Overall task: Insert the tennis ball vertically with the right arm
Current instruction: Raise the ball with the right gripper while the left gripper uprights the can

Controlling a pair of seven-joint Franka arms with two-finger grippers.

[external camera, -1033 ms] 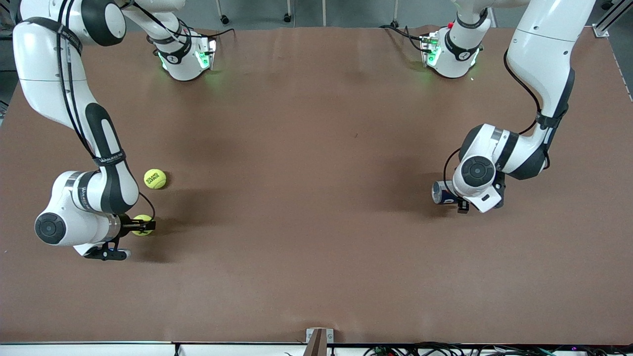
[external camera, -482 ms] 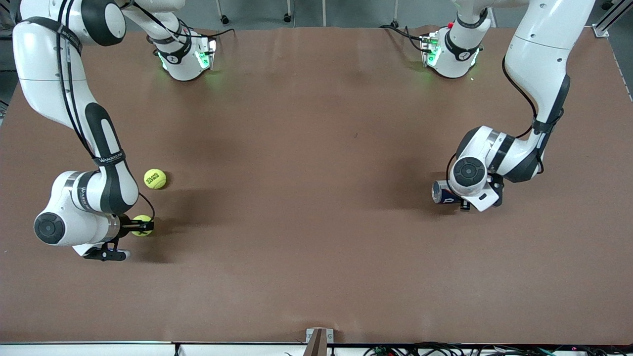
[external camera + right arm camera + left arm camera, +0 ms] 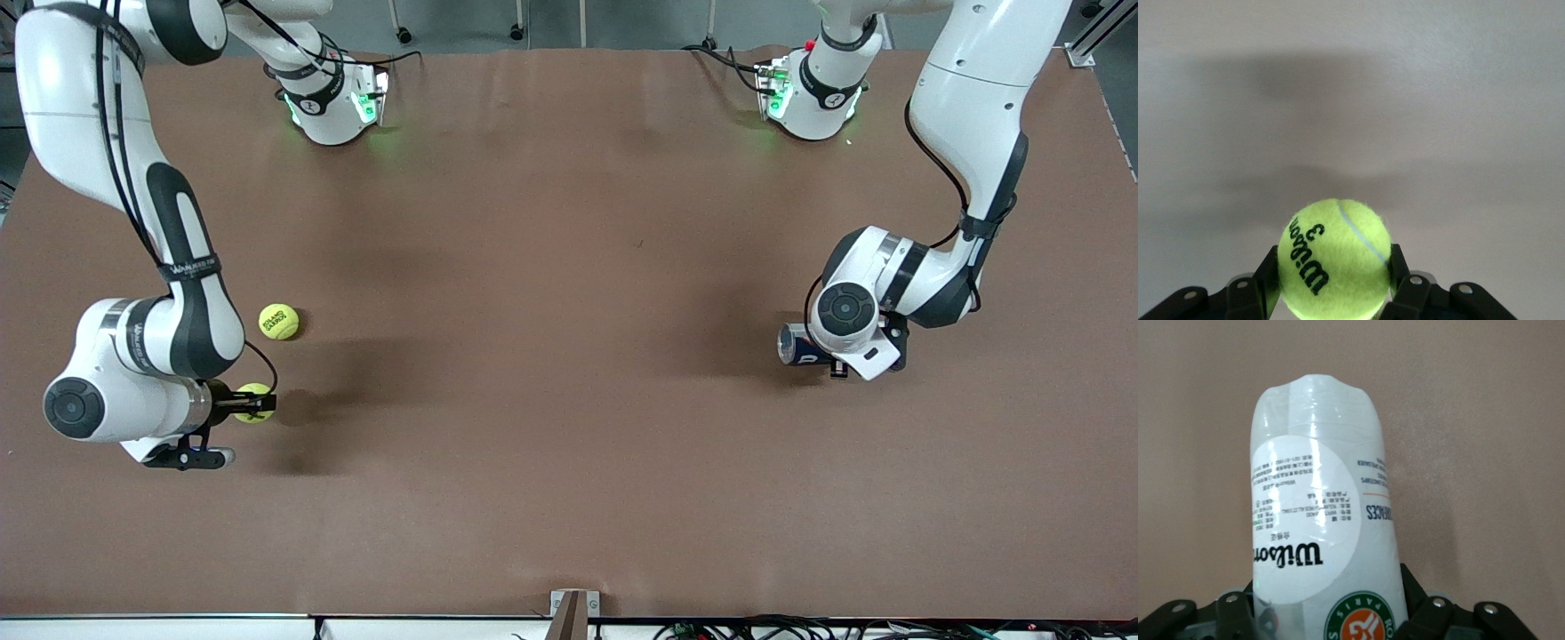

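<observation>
My right gripper (image 3: 253, 405) is shut on a yellow tennis ball (image 3: 254, 399) and holds it just above the table at the right arm's end; in the right wrist view the ball (image 3: 1335, 260) sits between the black fingers (image 3: 1398, 267). My left gripper (image 3: 813, 356) is closing on a clear Wilson ball can (image 3: 797, 345) with a white label, lying on its side on the table at the left arm's end. The can (image 3: 1318, 513) is in the middle of the left wrist view.
A second yellow tennis ball (image 3: 278, 321) lies on the brown table (image 3: 551, 356), a little farther from the front camera than the held ball. A small bracket (image 3: 573, 609) sits at the table's front edge.
The right arm has risen slightly and shifted toward its end of the table with the ball. The left arm has tilted and shifted a little.
</observation>
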